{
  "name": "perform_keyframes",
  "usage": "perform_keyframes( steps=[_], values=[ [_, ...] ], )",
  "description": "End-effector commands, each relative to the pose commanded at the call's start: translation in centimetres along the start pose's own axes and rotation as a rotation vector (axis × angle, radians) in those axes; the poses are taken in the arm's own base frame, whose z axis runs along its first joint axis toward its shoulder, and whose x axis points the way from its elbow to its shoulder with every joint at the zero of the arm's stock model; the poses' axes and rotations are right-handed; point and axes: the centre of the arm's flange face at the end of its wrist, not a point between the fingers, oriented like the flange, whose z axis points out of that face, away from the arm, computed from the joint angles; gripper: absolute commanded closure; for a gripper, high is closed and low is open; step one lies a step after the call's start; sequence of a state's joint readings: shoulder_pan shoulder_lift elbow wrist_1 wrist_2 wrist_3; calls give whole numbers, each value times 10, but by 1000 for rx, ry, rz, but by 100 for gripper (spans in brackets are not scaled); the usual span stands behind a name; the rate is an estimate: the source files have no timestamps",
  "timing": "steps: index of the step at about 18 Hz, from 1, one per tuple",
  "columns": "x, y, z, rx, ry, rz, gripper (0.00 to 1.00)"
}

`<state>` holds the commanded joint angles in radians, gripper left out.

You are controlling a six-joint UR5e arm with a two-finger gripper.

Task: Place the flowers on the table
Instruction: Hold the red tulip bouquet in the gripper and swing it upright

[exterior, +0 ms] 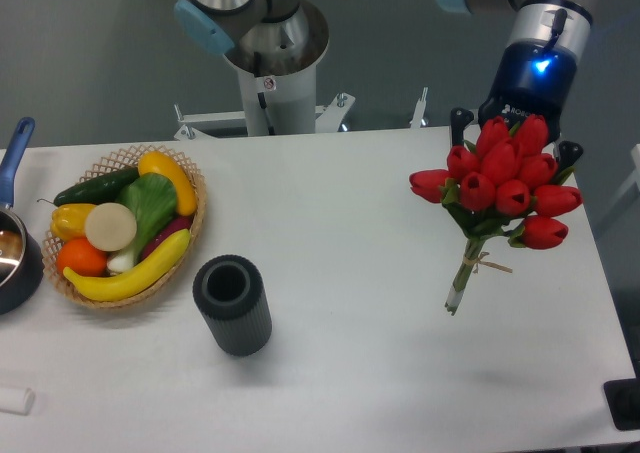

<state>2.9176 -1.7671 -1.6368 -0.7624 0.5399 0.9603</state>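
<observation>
- The bunch of red tulips with green leaves and twine-tied stems (500, 188) hangs in the air at the right side of the large white flat counter (370, 303), blooms up, stems slanting down and to the left; the stem ends appear clear of the surface.
- The black two-finger tool (512, 138) under the blue-lit wrist sits right behind the blooms. Its fingertips are hidden by the flower heads, so I cannot tell how the jaws stand, though the bunch hanging there suggests it is carried.
- Judged by looks, the bunch is light and soft: petals and leaves would crush or bend under a firm squeeze, and the stems are thin and springy.
- The best hold is probably the bundled stems near the twine, where they are packed tight and stiffest; holding at the heads risks slipping or damage.
- The task is not yet done; lowering until the stems rest on the counter before letting go seems wise, since a drop could make the bunch roll or splay.
- Well apart on the left stand a dark ribbed cylindrical cup (232, 304), a woven basket of fruit and vegetables (196, 218) and a dark pot with a blue handle (12, 253).
</observation>
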Motion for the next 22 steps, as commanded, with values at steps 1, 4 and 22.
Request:
perform_keyframes(
  steps=[1, 4, 22],
  values=[
    [1, 0, 0, -3, -2, 2, 55],
    [-2, -2, -3, -39, -32, 5, 55],
    [36, 22, 69, -610, -221, 223, 55]
  ],
)
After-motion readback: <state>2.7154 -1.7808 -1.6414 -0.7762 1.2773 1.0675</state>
